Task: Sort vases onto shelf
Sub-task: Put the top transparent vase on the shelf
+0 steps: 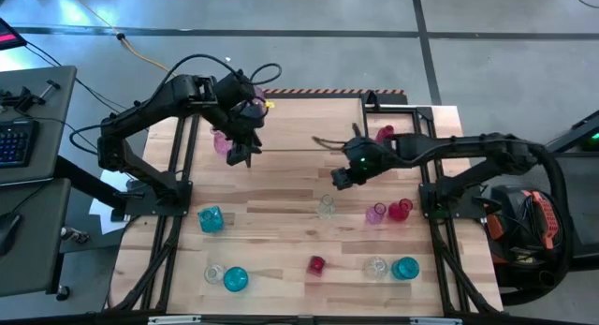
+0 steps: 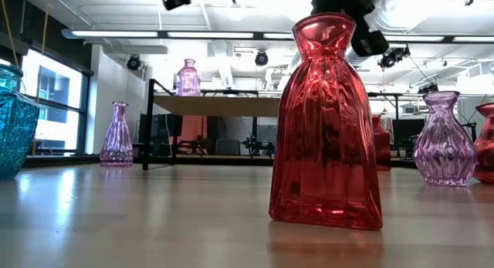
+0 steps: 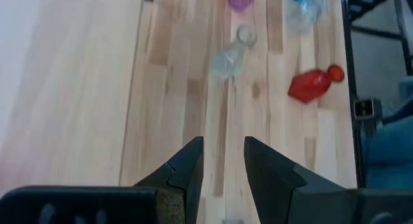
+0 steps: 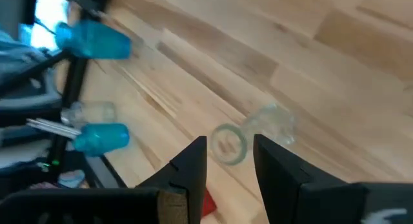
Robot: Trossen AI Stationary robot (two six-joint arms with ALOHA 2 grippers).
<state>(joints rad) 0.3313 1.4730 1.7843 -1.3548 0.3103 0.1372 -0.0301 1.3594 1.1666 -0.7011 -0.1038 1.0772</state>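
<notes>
Vases scattered over the wooden table point(image 1: 281, 189). High view, front row: clear vase point(image 1: 214, 273) just beside a teal vase point(image 1: 235, 279), small red vase point(image 1: 316, 264) mid-front, another clear one point(image 1: 376, 266) next to a round teal vase point(image 1: 405, 268). Middle row: teal vase point(image 1: 211, 219) on the left side, clear vase point(image 1: 326, 207) centre, pink vase point(image 1: 375, 213) touching or just beside a red vase point(image 1: 401, 209).

Shelf point(image 1: 314, 125) sits at the table's far side, light wood top; a pink vase point(image 2: 187, 77) stands on it in the low view. Another pink vase point(image 1: 222, 142) stands by the shelf's left edge, a red one point(image 1: 385, 133) near its right end.

Left gripper point(image 1: 245, 155) hangs over the shelf's left part, fingers a narrow gap apart, nothing between them. Right gripper point(image 1: 342, 178) hovers above the table just in front of the shelf, over the centre clear vase, fingers narrowly parted, empty.
</notes>
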